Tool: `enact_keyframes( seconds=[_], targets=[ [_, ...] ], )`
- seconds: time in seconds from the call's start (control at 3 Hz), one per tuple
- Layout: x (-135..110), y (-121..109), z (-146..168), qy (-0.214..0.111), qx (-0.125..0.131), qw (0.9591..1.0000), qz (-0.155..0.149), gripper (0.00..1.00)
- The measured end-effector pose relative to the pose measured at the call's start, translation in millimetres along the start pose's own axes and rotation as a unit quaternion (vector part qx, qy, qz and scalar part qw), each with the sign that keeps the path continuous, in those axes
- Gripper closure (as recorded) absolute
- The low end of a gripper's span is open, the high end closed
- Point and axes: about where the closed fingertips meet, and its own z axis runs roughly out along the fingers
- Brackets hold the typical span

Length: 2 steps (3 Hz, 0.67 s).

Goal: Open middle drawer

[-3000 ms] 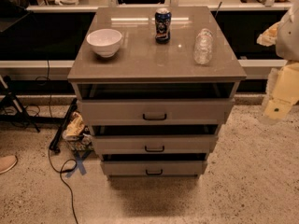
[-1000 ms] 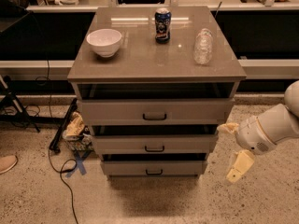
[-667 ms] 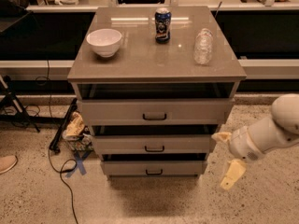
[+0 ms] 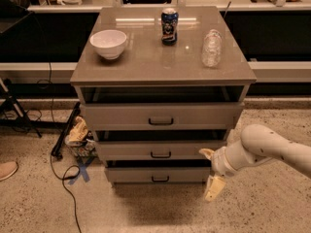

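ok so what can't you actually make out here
Inside the middle drawer: camera view, dark gap beneath the top drawer.
Its right end: covered by the open hand, low at the cabinet's right front.
The arm: cut off by the right edge.
The can label: too small.

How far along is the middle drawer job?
Done: nothing yet; the middle drawer is not visibly pulled out. In hand: the end effector, open, sits by the drawer's right end, off the handle. Left: reach the handle, grasp, pull.
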Motion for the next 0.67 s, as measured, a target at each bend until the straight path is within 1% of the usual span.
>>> enact_keyframes(
  seconds=[0.33,0.67],
  targets=[
    [-1,-2,-1,-0.001,0.004,1.0000,0.001,0.00],
    [7,-12,11,0.010,0.025,0.9996,-0.009,0.00]
  ],
)
